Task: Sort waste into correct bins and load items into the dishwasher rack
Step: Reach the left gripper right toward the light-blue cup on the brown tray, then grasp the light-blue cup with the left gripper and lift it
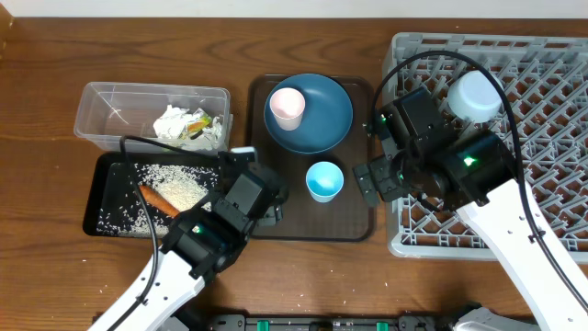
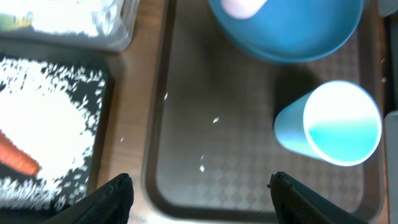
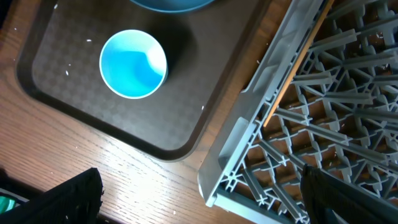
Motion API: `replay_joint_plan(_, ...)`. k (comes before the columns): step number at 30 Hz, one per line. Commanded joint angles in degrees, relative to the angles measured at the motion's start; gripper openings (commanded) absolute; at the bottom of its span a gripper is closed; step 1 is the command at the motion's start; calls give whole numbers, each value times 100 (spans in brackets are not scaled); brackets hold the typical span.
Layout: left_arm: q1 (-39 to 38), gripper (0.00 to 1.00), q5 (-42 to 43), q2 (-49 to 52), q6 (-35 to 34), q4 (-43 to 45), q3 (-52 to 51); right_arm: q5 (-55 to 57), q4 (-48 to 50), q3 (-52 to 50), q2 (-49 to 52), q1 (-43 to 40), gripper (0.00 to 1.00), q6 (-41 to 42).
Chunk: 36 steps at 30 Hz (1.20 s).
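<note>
The left jaws hang released over the 7 o'clock corner of the brown serving tray (image 1: 303,225); the right jaws, released too (nothing between them), hover over the bench (image 1: 367,276) strip between that tray and the grey rack (image 1: 551,110). The carrot (image 1: 156,197) and rice (image 1: 184,188) lie in the black tray (image 1: 101,188). The light blue cup (image 1: 324,180) stands at 6 o'clock from the blue plate (image 1: 326,124) bearing the pink cup (image 1: 287,107). The tissue (image 1: 175,124) lies in the clear box (image 1: 96,115).

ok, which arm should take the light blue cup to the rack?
Right, likely: the right claw, open, hangs between the light blue cup and the rack; the left claw, also open, sits farther from the rack.
</note>
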Motion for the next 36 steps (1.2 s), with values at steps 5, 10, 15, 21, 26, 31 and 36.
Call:
replay_joint_plan(5,22,73,-179,614,81,638,131,59,-2,44,-35,-55,99,87)
replay_joint_plan(10,22,72,319,1016,81,1270,131,59,-4,44,-35,-55,99,87)
replay_joint_plan(15,20,72,846,1484,63,2052,131,59,-4,44,-35,-55,99,87)
replay_joint_plan(21,20,72,1119,1950,-304,2509,131,59,-4,44,-35,-55,99,87)
replay_joint_plan(26,15,72,1366,2223,-354,2498,131,59,-4,44,-35,-55,99,87)
replay_joint_plan(31,-9,69,1646,2540,-356,2492,131,59,-4,44,-35,-55,99,87)
replay_joint_plan(36,-22,68,1644,2868,-354,2540,131,59,-4,44,-35,-55,99,87)
